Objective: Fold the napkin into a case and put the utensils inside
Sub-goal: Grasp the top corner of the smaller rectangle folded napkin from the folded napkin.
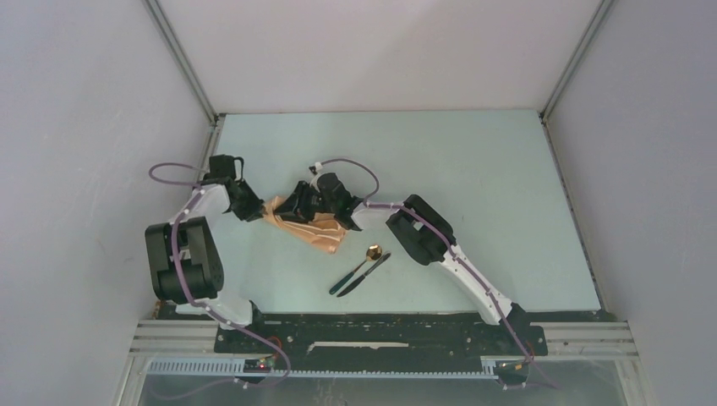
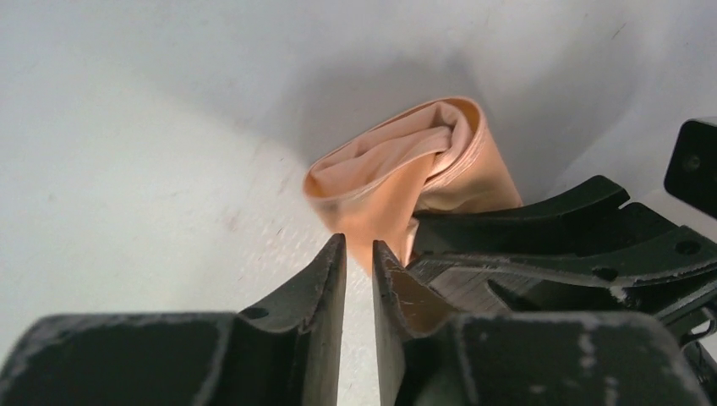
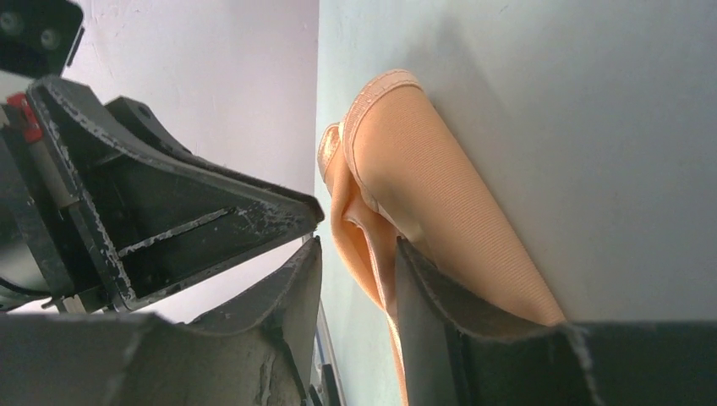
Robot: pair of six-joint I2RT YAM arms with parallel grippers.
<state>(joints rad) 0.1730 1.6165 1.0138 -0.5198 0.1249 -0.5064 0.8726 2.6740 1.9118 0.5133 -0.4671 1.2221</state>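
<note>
Soft even light, faint shadows, close-ups seemingly blurred

**Napkin** [image 1: 314,230], top view: upper-left part covered by both grippers, so the lie of the folds is unreadable.

**Napkin** [image 2: 397,165], left wrist view: near end hidden behind the left gripper [image 2: 359,241]. Whether its tips pinch cloth cannot be told.

**Napkin** [image 3: 431,186], right wrist view: runs off the bottom edge, partly behind the right gripper [image 3: 357,241].

**Utensils** [image 1: 358,266], top view: large enough to tell the handles apart.
</note>
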